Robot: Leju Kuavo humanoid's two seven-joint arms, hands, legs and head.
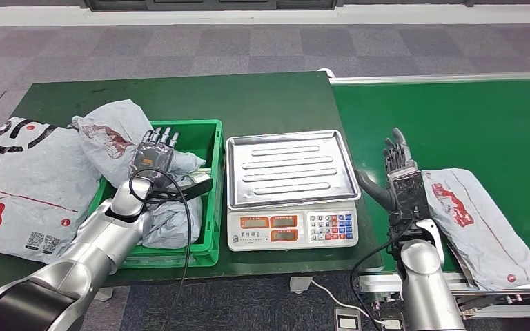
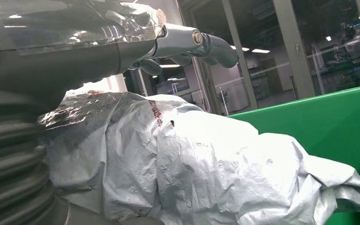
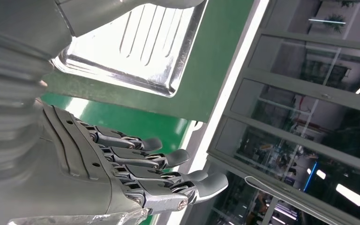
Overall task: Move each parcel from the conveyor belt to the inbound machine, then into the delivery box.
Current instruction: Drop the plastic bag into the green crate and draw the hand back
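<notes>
While the left hand (image 1: 153,156) sits over the green delivery box (image 1: 213,207), fingers straight and apart, it grips nothing; palm faces down just above the grey parcels (image 1: 169,224) crumpled inside the box. In the left wrist view the fingers (image 2: 206,44) stretch out flat above a wrinkled grey bag (image 2: 192,173) w/ a red mark, not touching it as far as can be seen. 1 parcel (image 1: 110,138) w/ red print lies half over the box's far-left rim, spilling onto the green table (image 1: 248,96). A big grey bag w/ black and red print (image 1: 24,179) lies on the table left of the box.

Right hand (image 1: 400,176) is upright at the near-left edge of the conveyor belt (image 1: 469,117), fingers extended and spread, thumb out toward the scale; holds nothing. Right wrist view shows same: fingers (image 3: 168,171) straight, apart, nothing betw. them. Just beside it, to its right, 1 grey parcel w/ red logo (image 1: 483,224) lies flat on the belt, near edge; can't tell if hand touches it.

Inbound machine, a weighing scale (image 1: 291,189) w/ steel tray, stands betw. box and belt; displays and keypad face the robot.
</notes>
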